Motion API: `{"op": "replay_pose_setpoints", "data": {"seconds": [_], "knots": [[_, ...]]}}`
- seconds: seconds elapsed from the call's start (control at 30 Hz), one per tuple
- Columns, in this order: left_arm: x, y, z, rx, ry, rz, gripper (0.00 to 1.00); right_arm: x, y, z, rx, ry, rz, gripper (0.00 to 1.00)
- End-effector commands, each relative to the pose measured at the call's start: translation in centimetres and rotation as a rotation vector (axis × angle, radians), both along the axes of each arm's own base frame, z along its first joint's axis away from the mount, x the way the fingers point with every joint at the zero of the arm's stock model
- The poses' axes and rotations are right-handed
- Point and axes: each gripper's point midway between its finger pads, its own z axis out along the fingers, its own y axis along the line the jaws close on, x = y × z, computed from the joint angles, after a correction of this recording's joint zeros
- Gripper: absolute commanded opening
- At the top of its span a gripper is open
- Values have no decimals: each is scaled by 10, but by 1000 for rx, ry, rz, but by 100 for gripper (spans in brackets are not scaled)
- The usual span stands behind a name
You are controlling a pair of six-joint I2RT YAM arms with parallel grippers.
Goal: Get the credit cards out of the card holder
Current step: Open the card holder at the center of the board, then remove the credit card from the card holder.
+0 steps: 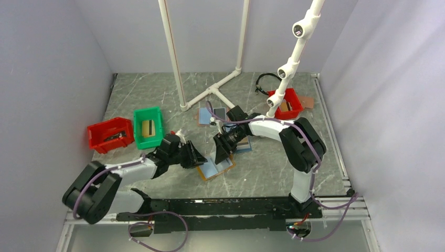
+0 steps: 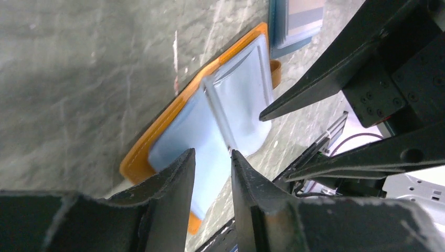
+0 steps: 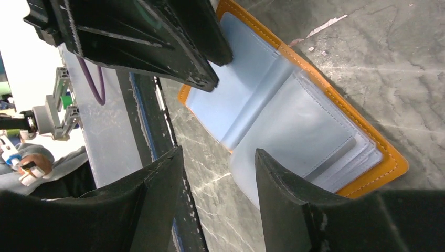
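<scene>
Located card holder [image 1: 214,169] lying open, blue inside up, mid-worktop toward the near edge. Noted left gripper [image 2: 210,157] at its left side, fingers narrowly apart, clamping nothing. Logged right gripper [image 3: 218,157] over its far side, fingers wide apart, empty.

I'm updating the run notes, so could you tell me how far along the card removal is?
Done: the card holder lies open on the table, blue inside up. In hand: the left gripper and right gripper hover close over it, both open, gripping nothing. Left: pulling the cards out; none shows clearly in the pockets from these views.
</scene>
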Motion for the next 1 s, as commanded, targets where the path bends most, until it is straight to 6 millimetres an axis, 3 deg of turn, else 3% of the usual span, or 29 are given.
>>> {"op": "replay_pose_setpoints", "data": {"seconds": [0.0,0.13,0.37,0.6,0.83,0.97], "knots": [[27,-33,42,-181,-125,-48,37,-1,4,11,38,-32,26,56],[31,-35,39,-163,-112,-44,37,4,0,-3,-25,-37,-4,54],[30,-32,21,-122,-59,-18,36,15,-3,3,-47,-114,-27,54],[29,-45,-13,-143,34,-54,20,14,-4,3,-44,-99,-26,54],[17,-22,-55,27,152,-10,7,28,-17,3,-60,-106,-75,54],[10,-9,-66,91,186,10,2,36,-22,4,-88,-155,-100,54]]}}
